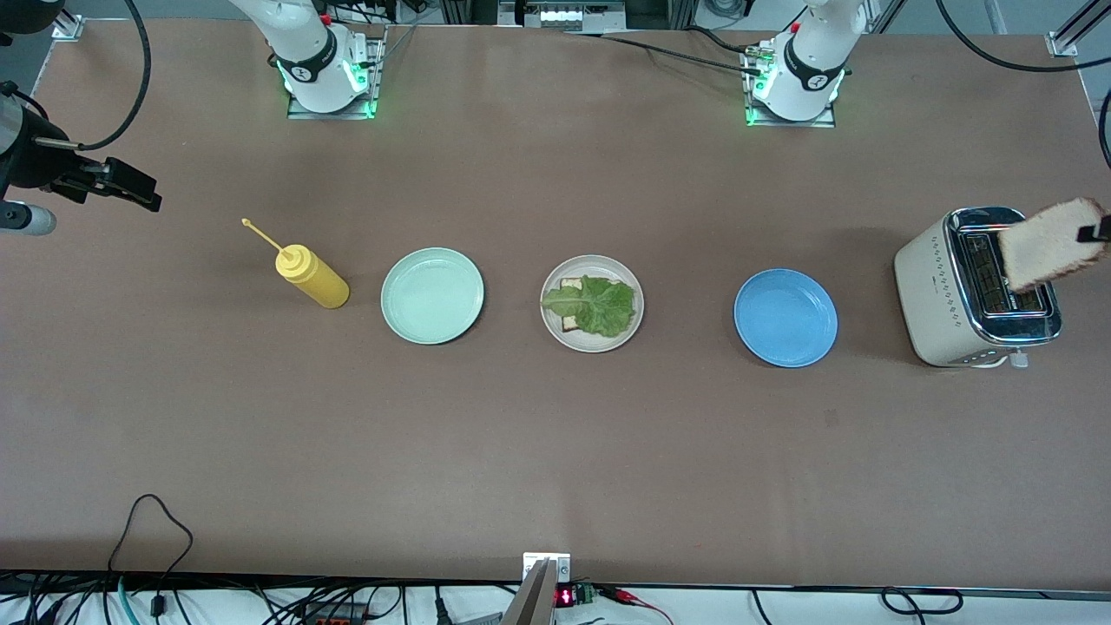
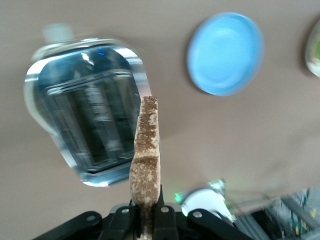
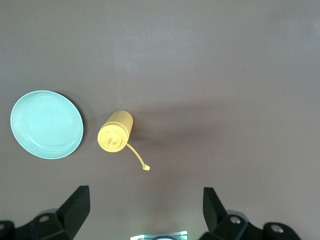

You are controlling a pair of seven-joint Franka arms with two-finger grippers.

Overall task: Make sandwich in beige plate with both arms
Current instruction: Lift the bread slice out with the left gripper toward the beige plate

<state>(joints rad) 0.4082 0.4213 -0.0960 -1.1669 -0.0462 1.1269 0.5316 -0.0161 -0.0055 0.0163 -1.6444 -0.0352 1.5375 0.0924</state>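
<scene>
The beige plate (image 1: 592,340) sits mid-table and holds one bread slice (image 1: 570,284) under a ruffled green lettuce leaf (image 1: 594,305). My left gripper (image 1: 1095,233) is shut on a second bread slice (image 1: 1046,243) and holds it in the air over the toaster (image 1: 942,295). In the left wrist view the slice (image 2: 146,150) stands edge-on between the fingers of the left gripper (image 2: 147,220), above the toaster's slots (image 2: 90,130). My right gripper (image 1: 139,191) is open and empty, up over the right arm's end of the table; the right wrist view shows it (image 3: 145,207) spread wide.
A yellow squeeze bottle (image 1: 311,276) lies beside a pale mint-green plate (image 1: 432,295) toward the right arm's end. A bright blue plate (image 1: 785,317) lies between the beige plate and the toaster. Cables run along the table's near edge.
</scene>
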